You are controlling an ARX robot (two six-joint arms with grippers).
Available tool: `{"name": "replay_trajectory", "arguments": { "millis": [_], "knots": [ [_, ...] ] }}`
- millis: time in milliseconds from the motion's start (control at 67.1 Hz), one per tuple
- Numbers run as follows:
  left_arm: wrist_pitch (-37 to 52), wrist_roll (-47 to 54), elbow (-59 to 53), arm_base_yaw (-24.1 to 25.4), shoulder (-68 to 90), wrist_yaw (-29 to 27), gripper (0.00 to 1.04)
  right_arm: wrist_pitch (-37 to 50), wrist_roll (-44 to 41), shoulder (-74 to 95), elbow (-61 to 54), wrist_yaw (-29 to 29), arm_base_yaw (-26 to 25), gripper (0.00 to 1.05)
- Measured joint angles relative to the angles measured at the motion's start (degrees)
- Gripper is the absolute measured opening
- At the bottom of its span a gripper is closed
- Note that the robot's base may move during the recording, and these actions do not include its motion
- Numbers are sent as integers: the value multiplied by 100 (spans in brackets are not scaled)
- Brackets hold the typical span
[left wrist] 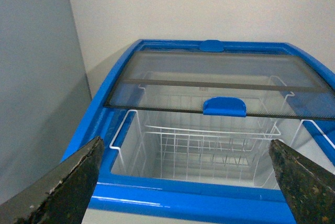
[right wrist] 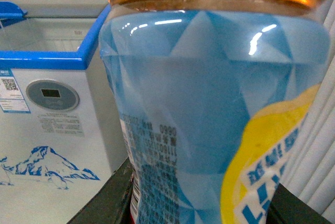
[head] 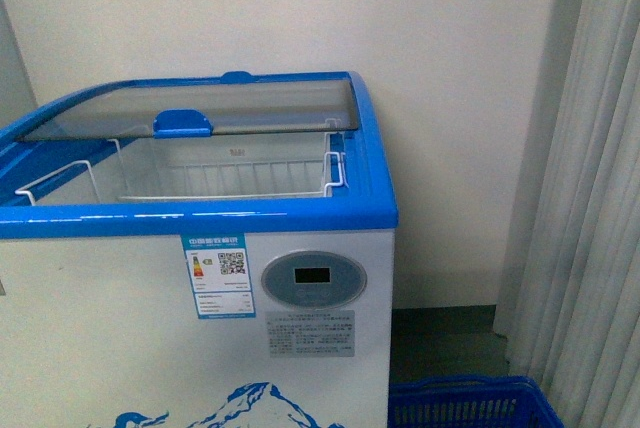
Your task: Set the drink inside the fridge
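White wall behind, grey curtain right of the fridge. Holds the left jaws wide apart short of the fridge's open front half, glass lid pushed back for access. Grips the drink in the right jaws, short of the fridge's front, ready to lift in.

The fridge stands open over its front half, so there is a clear way down from above, just inside the blue rim at 6 o'clock. The glass lid and its handle roof the half toward 12 o'clock. A wire basket hangs high from centre toward 3 o'clock, leaving shallow room; toward 9 o'clock the well looks deeper. The wall closes 12 o'clock. A curtain and a crate stand at 3 o'clock.
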Motion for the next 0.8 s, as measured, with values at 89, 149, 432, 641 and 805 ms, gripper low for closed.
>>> {"name": "replay_trajectory", "arguments": {
  "millis": [89, 149, 432, 641, 805],
  "knots": [
    [59, 2, -339, -74, -439, -216, 97, 2, 0, 0, 0, 4, 0, 40],
    [-4, -79, -549, -92, -782, -245, 97, 0, 0, 0, 0, 4, 0, 40],
    [-302, -619, -1786, 142, -2538, -1012, 97, 2, 0, 0, 0, 4, 0, 40],
    [-994, -1008, -2594, 107, -3775, -1611, 97, 2, 0, 0, 0, 2, 0, 40],
    [-1071, -1056, -2820, -76, -4216, -1705, 97, 0, 0, 0, 0, 7, 0, 40]
  ]
}}
